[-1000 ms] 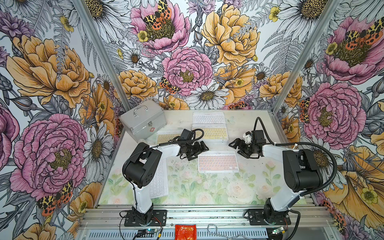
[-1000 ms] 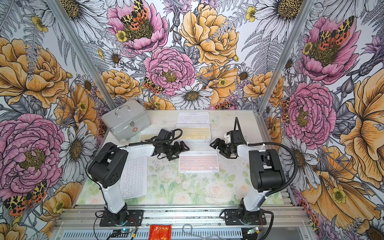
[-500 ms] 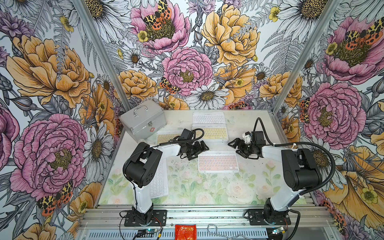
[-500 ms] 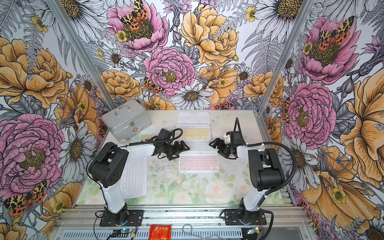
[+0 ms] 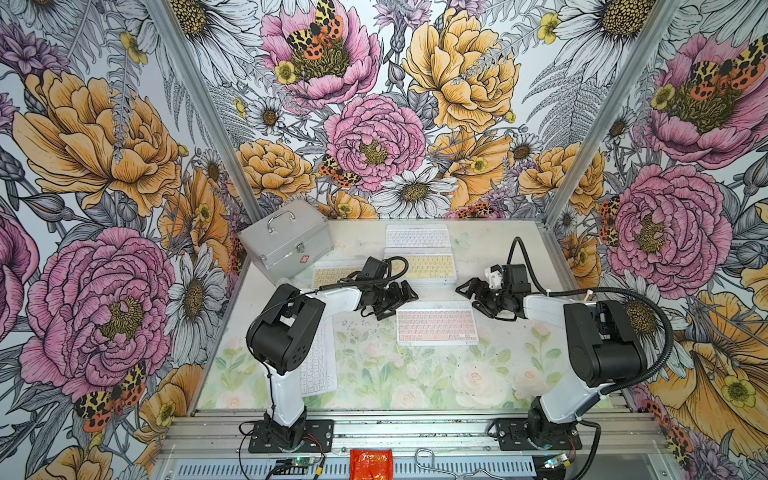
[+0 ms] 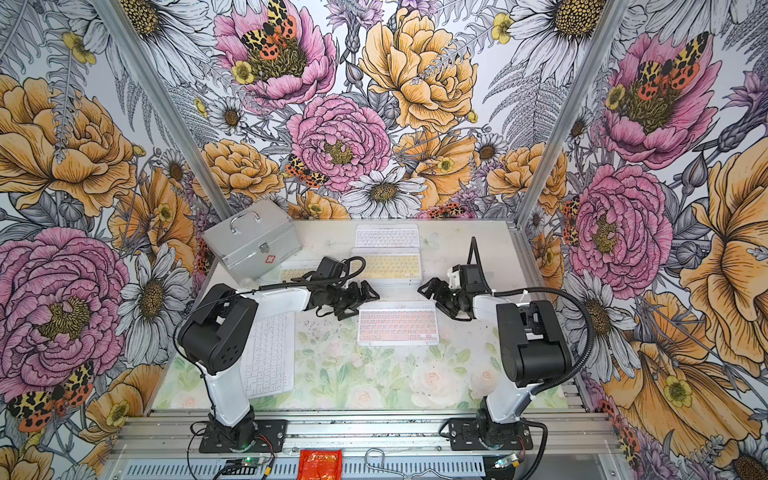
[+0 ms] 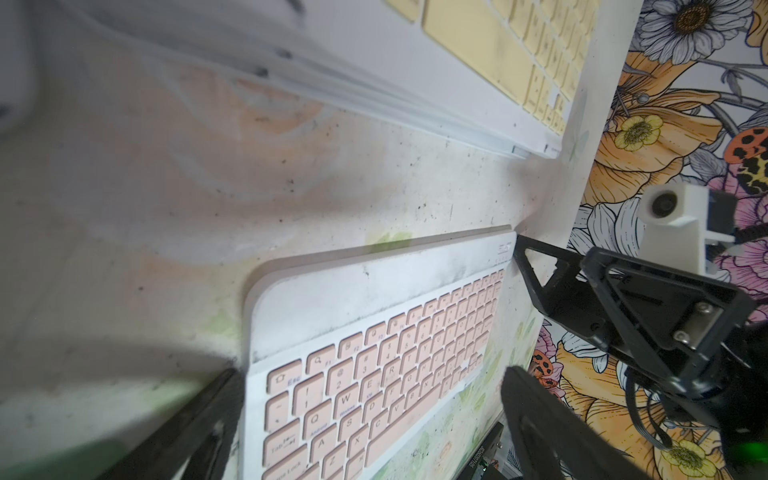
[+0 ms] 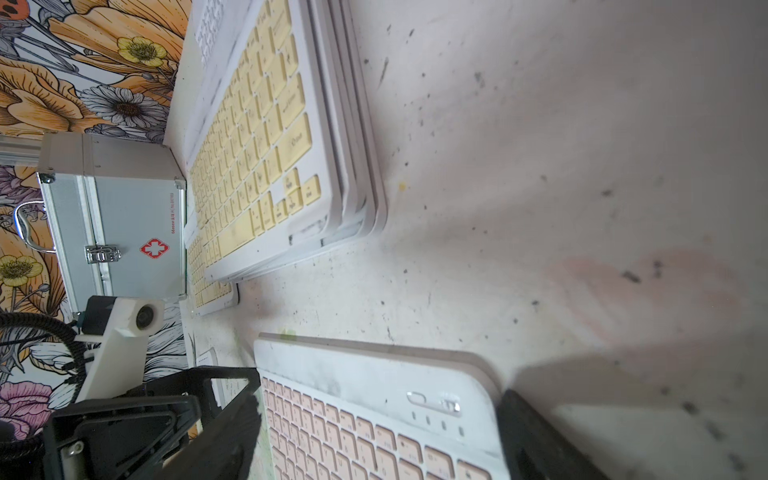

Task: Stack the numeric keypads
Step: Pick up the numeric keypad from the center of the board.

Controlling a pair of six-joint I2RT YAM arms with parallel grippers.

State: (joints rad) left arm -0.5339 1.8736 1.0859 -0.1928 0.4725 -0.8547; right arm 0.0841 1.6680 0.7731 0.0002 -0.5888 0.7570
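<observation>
A pink-keyed keypad lies flat mid-table. Behind it, several yellow-topped keypads make a stack, and a white keypad lies at the back. Another yellow keypad and a white one are partly hidden under my left arm. My left gripper is open at the pink keypad's far left corner. My right gripper is open at its far right corner. Each gripper's fingers stand either side of a short end.
A silver metal case with a handle stands at the back left, next to the yellow keypad. Flowered walls close the table on three sides. The flower-printed tabletop in front of the pink keypad is bare.
My right gripper has crept a little to the left, closer to the pink keypad's right end. The left arm and the keypads have not moved.
</observation>
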